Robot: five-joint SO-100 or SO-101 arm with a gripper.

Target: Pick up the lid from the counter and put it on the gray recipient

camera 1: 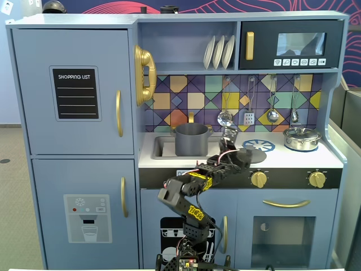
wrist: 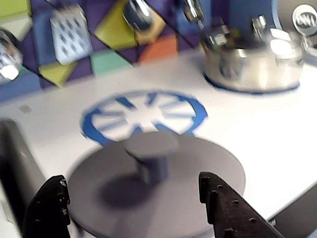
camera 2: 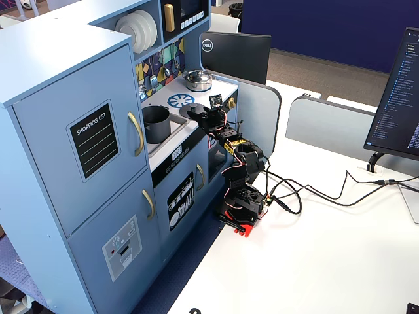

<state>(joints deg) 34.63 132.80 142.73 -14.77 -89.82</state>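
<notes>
Two fingers (wrist: 225, 210): spread wide, one each side of the knob (wrist: 151, 156).
Lid (wrist: 198, 163): flat on counter.
Tip: go lower, then pinch the knob.

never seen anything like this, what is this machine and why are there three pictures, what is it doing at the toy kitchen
It is a small robot arm bolted to a white table, reaching up to a blue toy kitchen. Two pictures come from cameras that stand still: one faces the kitchen front, the other looks from the side and above. The third comes from a camera riding on the arm's wrist, so it sees what the gripper sees.

On the white counter lies a flat dark gray lid with a central knob, next to a blue printed burner circle. A shiny silver pot stands further to the right in the front view. The open gray pot stands to the left, in the sink area.

The gripper's two dark fingers are spread on either side of the lid's knob. Nothing is held yet.
</notes>
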